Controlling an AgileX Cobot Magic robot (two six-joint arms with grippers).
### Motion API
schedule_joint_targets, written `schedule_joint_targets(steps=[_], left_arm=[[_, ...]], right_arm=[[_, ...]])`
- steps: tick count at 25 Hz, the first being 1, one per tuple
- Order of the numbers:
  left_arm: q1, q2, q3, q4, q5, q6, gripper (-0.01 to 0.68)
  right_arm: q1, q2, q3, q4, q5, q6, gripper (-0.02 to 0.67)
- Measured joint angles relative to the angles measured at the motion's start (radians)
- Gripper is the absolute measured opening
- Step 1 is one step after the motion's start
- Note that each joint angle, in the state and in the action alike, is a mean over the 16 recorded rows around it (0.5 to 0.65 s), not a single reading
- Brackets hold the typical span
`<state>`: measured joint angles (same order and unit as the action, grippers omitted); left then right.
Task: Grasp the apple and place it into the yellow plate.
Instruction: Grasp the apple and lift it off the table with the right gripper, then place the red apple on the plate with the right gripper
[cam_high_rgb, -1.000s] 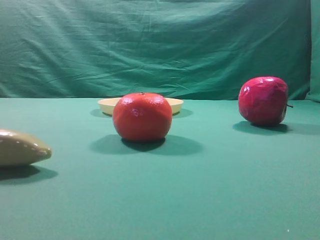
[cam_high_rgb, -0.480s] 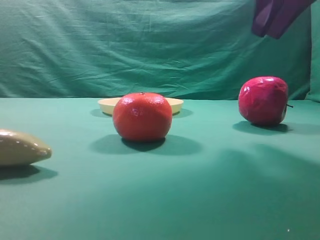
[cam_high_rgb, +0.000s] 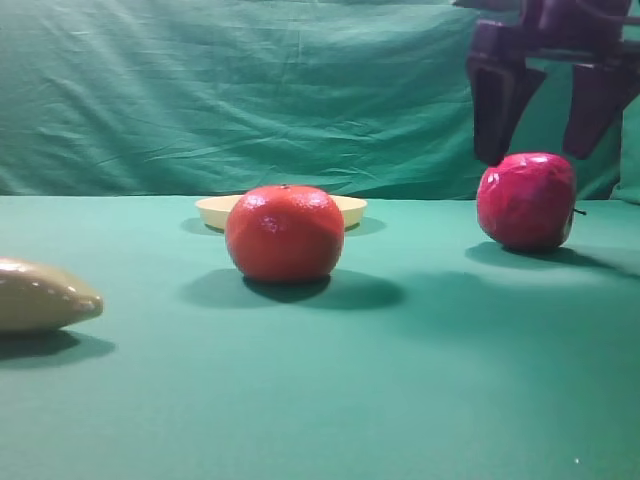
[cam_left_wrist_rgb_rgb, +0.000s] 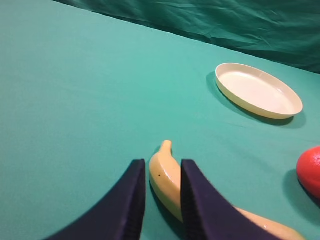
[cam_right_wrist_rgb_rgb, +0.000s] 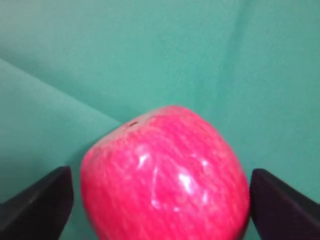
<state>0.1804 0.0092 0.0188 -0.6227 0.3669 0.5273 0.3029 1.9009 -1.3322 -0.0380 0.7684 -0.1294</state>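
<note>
Glossy crimson-magenta apple (cam_high_rgb: 527, 200) resting on green cloth table (cam_high_rgb: 400, 400) at right rear, thin dark stem poking out to its right side, untouched. Directly above it, dark purple right gripper (cam_high_rgb: 540, 150) with jaws spread wide, fingertips flanking the apple's top, one on each side, not in contact; same straddle in wrist view, apple (cam_right_wrist_rgb_rgb: 165, 175) centred between the two dark fingers (cam_right_wrist_rgb_rgb: 37, 207). Shallow pale cream-yellow round plate (cam_high_rgb: 215, 211) at centre rear, well apart from the apple, partly hidden behind round orange-red dimpled fruit (cam_high_rgb: 285, 232). Elongated olive-tan banana-shaped object (cam_high_rgb: 40, 295) at far left edge. Left gripper (cam_left_wrist_rgb_rgb: 163, 200) hovering over that yellowish object (cam_left_wrist_rgb_rgb: 167, 177), fingers slightly apart, not clamped on it.
</note>
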Motion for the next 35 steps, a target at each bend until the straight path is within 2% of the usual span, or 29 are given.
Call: schedule_joint_targets(steps=[8, 21, 30, 35], left_arm=[[0.000, 0.000, 0.000, 0.000, 0.000, 0.000, 0.157], [0.000, 0.000, 0.000, 0.000, 0.000, 0.000, 0.157], [0.000, 0.000, 0.000, 0.000, 0.000, 0.000, 0.157], [0.000, 0.000, 0.000, 0.000, 0.000, 0.000, 0.157]], right_arm=[[0.007, 0.031, -0.099, 0.093, -0.032, -0.024, 0.545], [0.143, 0.154, -0.355, 0.396, -0.304, -0.275, 0.541], [0.199, 0.254, -0.437, 0.414, -0.400, -0.355, 0.607], [0.199, 0.198, -0.476, 0.380, -0.342, -0.362, 0.581]])
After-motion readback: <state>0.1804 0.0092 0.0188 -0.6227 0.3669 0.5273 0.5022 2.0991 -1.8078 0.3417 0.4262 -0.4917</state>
